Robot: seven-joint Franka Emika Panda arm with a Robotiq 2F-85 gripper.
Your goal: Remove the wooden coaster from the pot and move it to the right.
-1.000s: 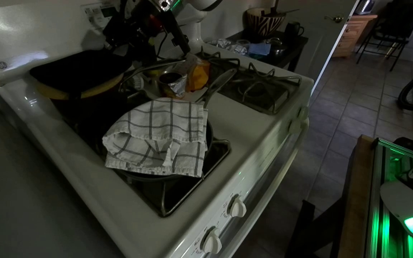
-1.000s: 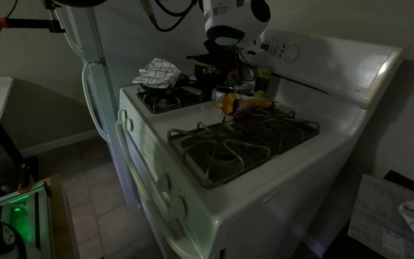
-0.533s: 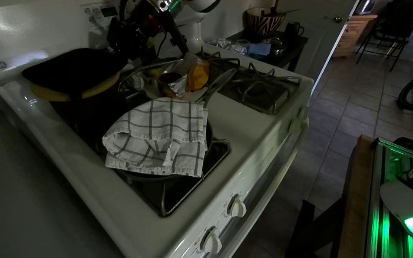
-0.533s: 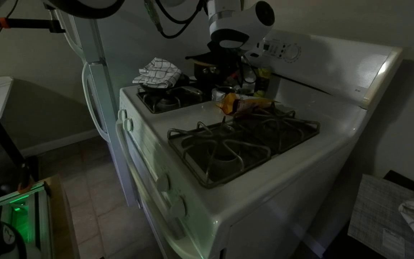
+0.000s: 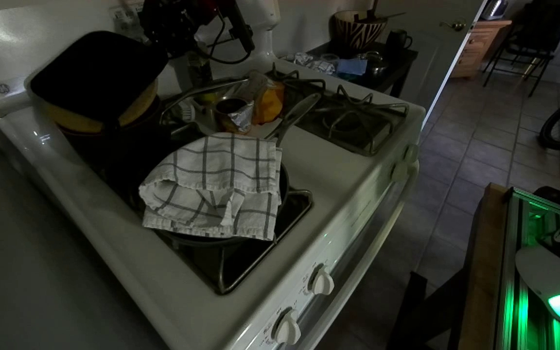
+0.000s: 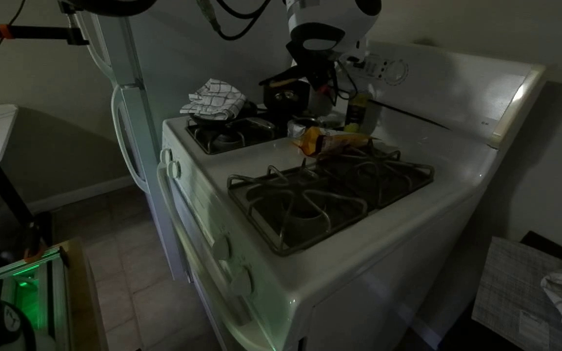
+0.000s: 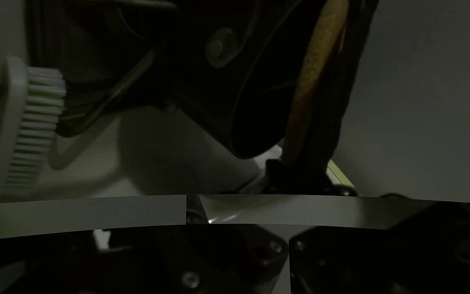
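Arm (image 6: 332,19) and gripper (image 7: 300,175) are posed over the back of the stove (image 5: 319,155): in an exterior view the white lower link leans down from the top edge to a black wrist (image 6: 317,63), set low, near the mouth of the pot (image 7: 202,94). A dark cable (image 6: 347,92) loops out beside the wrist. The fingers are closed up on the edge of the wooden coaster (image 7: 320,85), one on each face, pinching it, though deep shade hides much of their outline. The coaster is tilted above the pot, dark face up, tan edge showing; in an exterior view the end by the gripper stands higher than the opposite end. The wrist view shows a gap between coaster and pot rim along the part in sight; whether the far edge touches the pot, I cannot tell. A white brush (image 7: 18,122) shows near the pot in the wrist view. On a front burner (image 5: 246,257), a checked cloth (image 5: 217,184) covers most of a dark pan (image 5: 285,184).
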